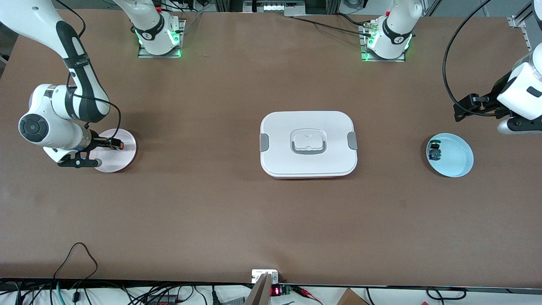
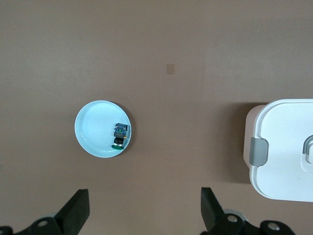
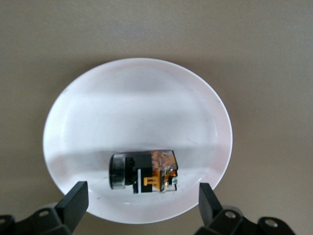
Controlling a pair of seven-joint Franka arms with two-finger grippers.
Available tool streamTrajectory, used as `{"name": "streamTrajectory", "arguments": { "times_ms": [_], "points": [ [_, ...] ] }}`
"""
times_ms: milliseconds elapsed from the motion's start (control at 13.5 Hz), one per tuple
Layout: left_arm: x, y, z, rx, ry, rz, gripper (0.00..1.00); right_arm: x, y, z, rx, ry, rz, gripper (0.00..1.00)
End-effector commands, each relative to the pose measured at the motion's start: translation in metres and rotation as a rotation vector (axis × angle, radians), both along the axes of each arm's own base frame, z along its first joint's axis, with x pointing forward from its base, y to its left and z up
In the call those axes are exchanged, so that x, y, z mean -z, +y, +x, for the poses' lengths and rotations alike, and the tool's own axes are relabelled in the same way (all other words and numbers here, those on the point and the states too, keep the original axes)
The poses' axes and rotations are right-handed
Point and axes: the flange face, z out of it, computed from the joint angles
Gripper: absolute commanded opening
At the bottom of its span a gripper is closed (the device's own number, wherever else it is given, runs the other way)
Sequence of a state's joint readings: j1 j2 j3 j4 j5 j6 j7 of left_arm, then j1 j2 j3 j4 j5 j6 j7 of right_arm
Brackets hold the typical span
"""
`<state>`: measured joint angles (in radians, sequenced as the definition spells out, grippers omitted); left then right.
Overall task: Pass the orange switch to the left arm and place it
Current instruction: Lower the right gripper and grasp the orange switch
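The orange switch (image 3: 144, 171) lies on its side on a white plate (image 3: 137, 98) at the right arm's end of the table, and shows as an orange speck (image 1: 120, 145) in the front view. My right gripper (image 3: 141, 203) hangs low over that plate (image 1: 123, 159), open, with a finger on either side of the switch and not touching it. The white lidded box (image 1: 308, 144) sits in the middle of the table. My left gripper (image 1: 465, 108) hovers open and empty (image 2: 145, 210) over bare table beside a light blue plate (image 1: 455, 161).
A green-capped, blue-bodied switch (image 2: 119, 134) lies in the light blue plate (image 2: 95, 122) at the left arm's end. One end of the box (image 2: 283, 147) with a grey clip shows in the left wrist view. Cables run along the table's front edge.
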<state>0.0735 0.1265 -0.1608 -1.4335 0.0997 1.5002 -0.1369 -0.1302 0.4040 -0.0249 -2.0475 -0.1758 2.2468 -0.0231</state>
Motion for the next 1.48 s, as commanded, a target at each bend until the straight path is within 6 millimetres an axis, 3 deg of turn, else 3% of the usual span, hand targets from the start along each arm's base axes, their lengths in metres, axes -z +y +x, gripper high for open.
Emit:
{"name": "streamTrajectory", "arguments": {
  "times_ms": [0,444,1407],
  "points": [
    [-0.006,0.0,0.002,-0.009,0.004,-0.016,1.0,0.007,-0.005,-0.003,-0.005,-0.015,-0.002,1.0],
    [-0.006,0.0,0.002,-0.009,0.004,-0.016,1.0,0.036,-0.003,-0.025,-0.016,-0.087,0.015,1.0],
    [-0.005,0.002,0.002,-0.012,0.005,-0.014,1.0,0.051,-0.01,-0.035,-0.083,-0.057,0.035,1.0]
  ]
}}
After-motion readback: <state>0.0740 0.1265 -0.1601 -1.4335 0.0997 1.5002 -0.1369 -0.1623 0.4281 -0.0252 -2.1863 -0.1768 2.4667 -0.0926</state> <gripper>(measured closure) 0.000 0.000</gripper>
